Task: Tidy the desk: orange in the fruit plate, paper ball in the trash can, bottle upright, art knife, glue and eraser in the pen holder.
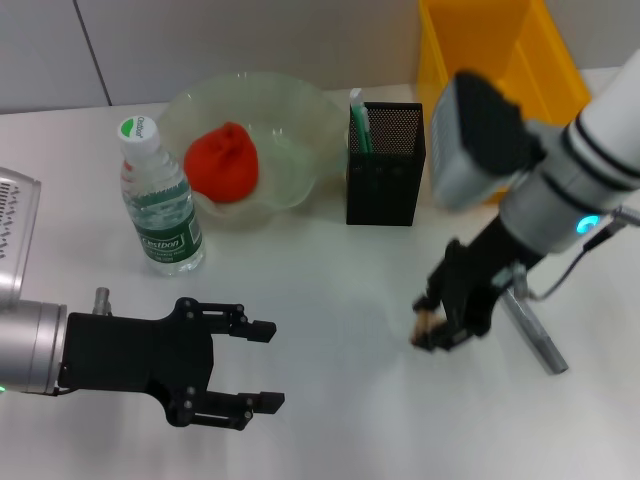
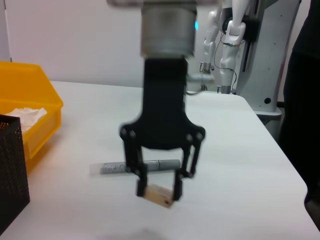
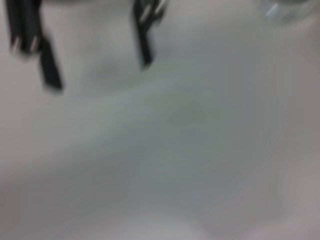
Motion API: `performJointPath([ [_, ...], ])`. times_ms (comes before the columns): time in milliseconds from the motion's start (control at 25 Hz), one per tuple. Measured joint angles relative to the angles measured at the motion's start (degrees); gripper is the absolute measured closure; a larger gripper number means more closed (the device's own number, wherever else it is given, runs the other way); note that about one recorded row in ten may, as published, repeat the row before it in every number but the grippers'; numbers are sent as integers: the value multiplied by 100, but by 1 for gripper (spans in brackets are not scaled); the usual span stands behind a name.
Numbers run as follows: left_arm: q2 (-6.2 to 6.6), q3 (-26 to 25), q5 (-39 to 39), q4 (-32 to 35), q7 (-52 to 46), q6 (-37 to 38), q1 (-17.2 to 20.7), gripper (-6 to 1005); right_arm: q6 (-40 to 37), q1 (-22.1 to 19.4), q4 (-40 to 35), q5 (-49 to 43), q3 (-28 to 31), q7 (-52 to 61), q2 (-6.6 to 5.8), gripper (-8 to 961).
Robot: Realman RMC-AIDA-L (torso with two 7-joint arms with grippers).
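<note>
My right gripper is shut on a small tan eraser, low over the white desk in front of the pen holder; the left wrist view shows the same gripper and eraser. The grey art knife lies flat just beyond it, also the art knife. The black mesh pen holder holds a green-and-white glue stick. The orange sits in the clear fruit plate. The bottle stands upright. A paper ball lies in the yellow trash can. My left gripper hovers open at the near left.
The yellow trash can stands at the back right behind the pen holder. Bare desk lies between my two grippers. The right wrist view is blurred, showing only desk surface, two dark fingers far off and the bottle's base.
</note>
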Motion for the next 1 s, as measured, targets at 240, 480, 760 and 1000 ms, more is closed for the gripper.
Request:
performJointPath([
  [240, -9, -12, -75, -3, -21, 13, -6, 266, -19, -159, -149, 766, 1333, -524, -8, 531],
  [480, -10, -17, -156, -6, 6, 22, 25, 264, 130, -465, -122, 1762, 2246, -962, -7, 532],
  [760, -10, -18, -237, -50, 23, 23, 36, 263, 813, -898, 7, 2847, 2701, -1491, -8, 532],
  [1000, -17, -56, -270, -61, 30, -24, 44, 262, 1808, -917, 558, 3328, 2806, -1724, -24, 531],
])
